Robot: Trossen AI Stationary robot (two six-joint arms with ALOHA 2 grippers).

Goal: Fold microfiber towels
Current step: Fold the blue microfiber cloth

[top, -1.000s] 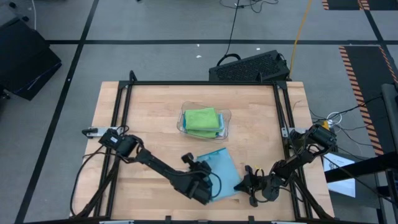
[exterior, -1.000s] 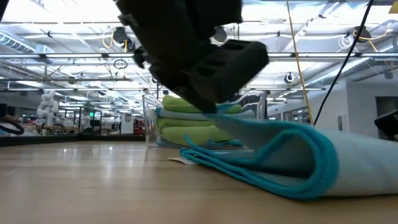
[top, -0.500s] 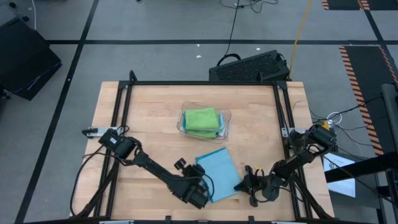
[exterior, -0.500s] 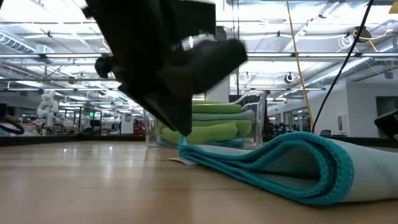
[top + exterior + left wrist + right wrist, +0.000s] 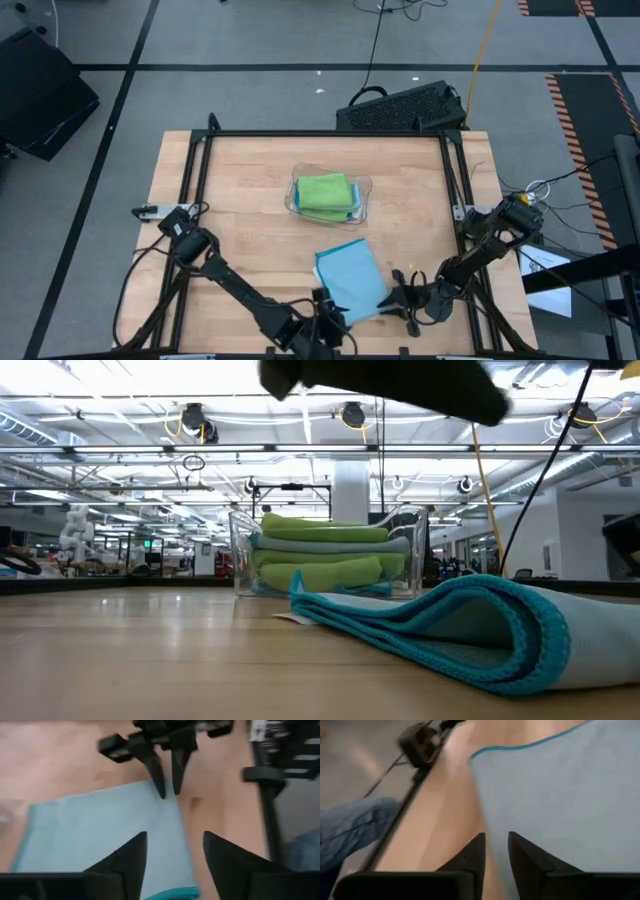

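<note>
A light blue microfiber towel [image 5: 350, 275] lies folded on the wooden table, toward its near edge, its rounded fold [image 5: 520, 635] facing the low camera. My left gripper [image 5: 175, 837] hovers open above the towel's near edge [image 5: 332, 312], touching nothing. My right gripper [image 5: 393, 297] stands at the towel's right near corner, its fingers a narrow gap apart [image 5: 495, 840]. Farther back, a clear plastic tray [image 5: 364, 196] holds folded lime green towels [image 5: 320, 555]. My right gripper's fingertips [image 5: 161, 787] stand at the towel's right edge [image 5: 487, 827], coming in low from the table's right side. Whether they touch the cloth I cannot tell. The towel lies flat on the table.
Black frame rails [image 5: 452, 190] run along the table's sides and far edge. A black keyboard-like thing [image 5: 400, 108] sits behind the far edge. Bare wood lies left of the towel [image 5: 240, 210]. A person's leg in blue cloth [image 5: 350, 825] shows beyond the table's near edge.
My left gripper has opened and let go of the blue towel's upper layer, then risen and drawn back toward the table's near edge, tipping up. The upper layer has settled down, and the towel now lies folded flat.
</note>
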